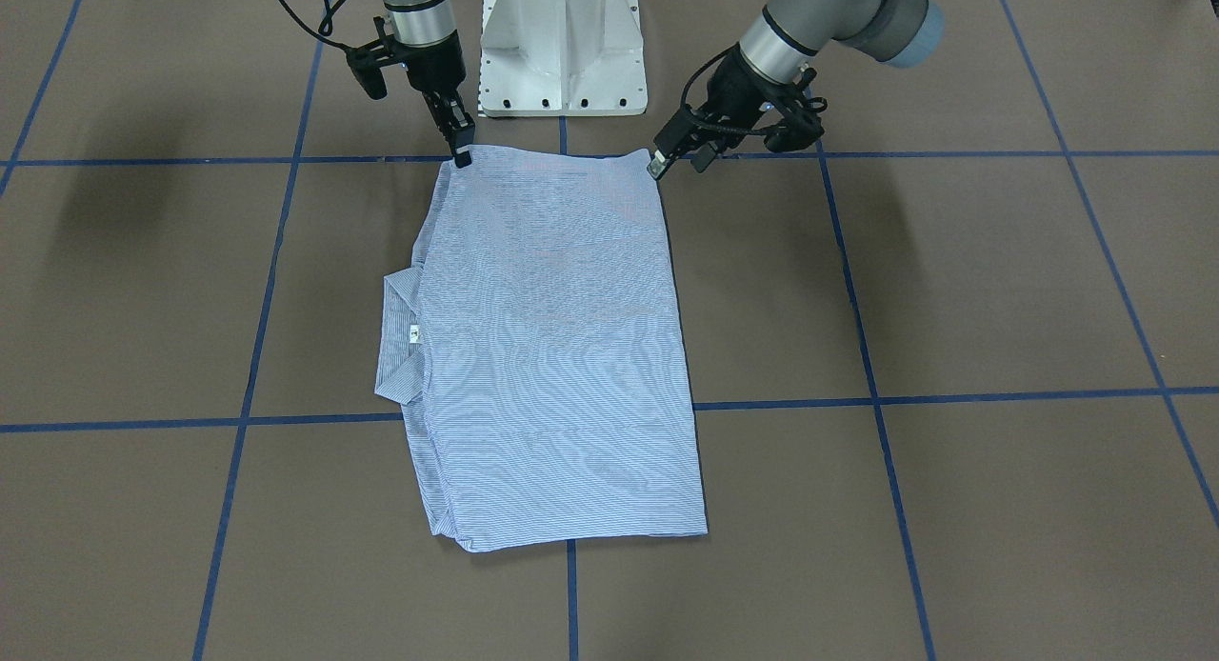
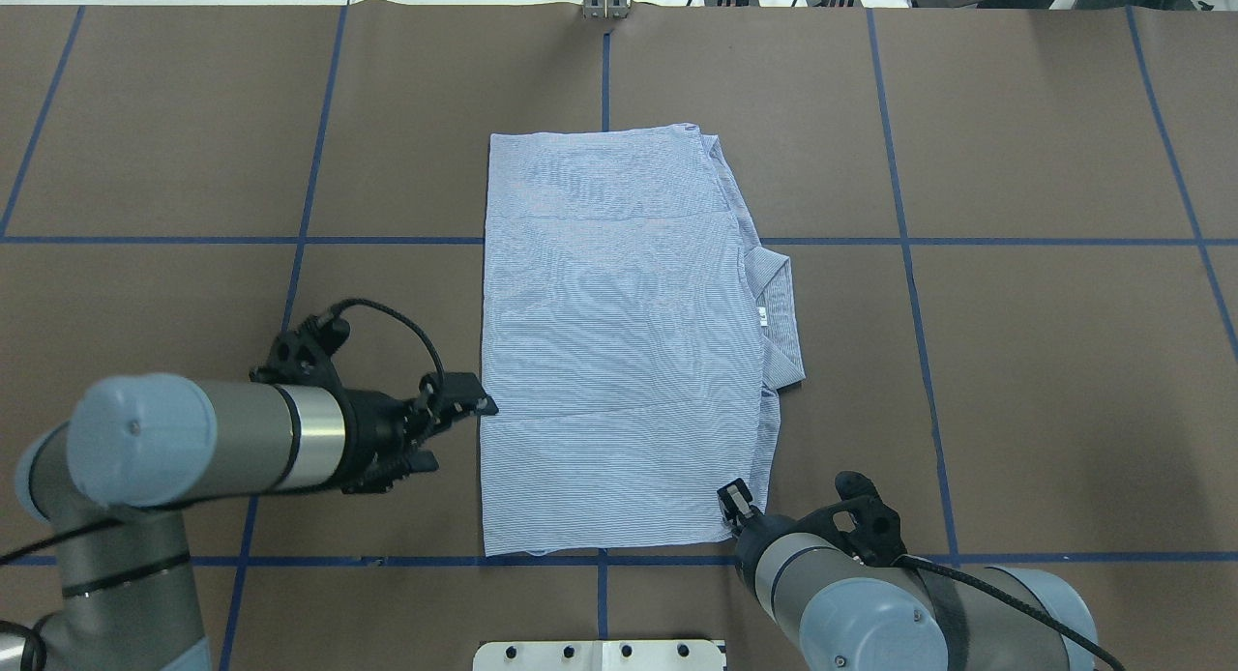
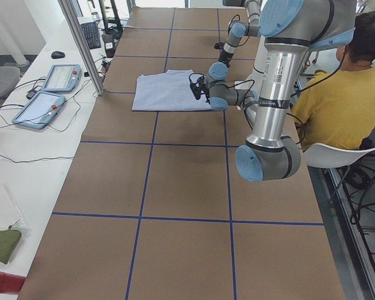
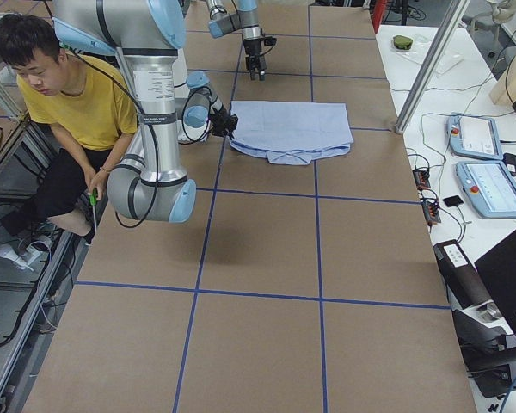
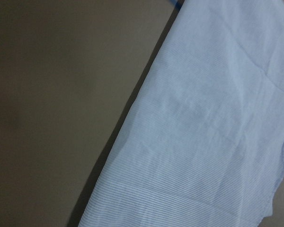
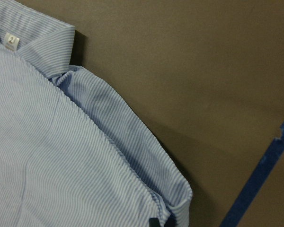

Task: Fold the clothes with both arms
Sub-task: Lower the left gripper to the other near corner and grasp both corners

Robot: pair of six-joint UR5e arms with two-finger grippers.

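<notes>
One striped button shirt (image 2: 619,342) lies folded into a long rectangle at the middle of the brown table (image 2: 1016,362), its short edges toward and away from the robot. On the robot's left the long edge is straight and clean. On the right the edge is layered and uneven, with the collar (image 2: 779,304) and its small white neck label (image 2: 762,314) sticking out sideways past the fold. The near short edge runs just beside a blue tape line (image 2: 851,559) in front of the white pedestal (image 1: 562,51).

The left gripper (image 1: 678,162) hangs by the shirt's near left corner with its jaws spread wide and nothing between them. Its wrist camera looks down on the straight cloth edge and bare table. The right gripper (image 1: 463,154) points down at the near right corner, jaws drawn narrow. A dark tip sits on the folded hem in its wrist view, though whether cloth is pinched cannot be told.

Bare table stretches broadly on both sides of the shirt and beyond its far edge.
</notes>
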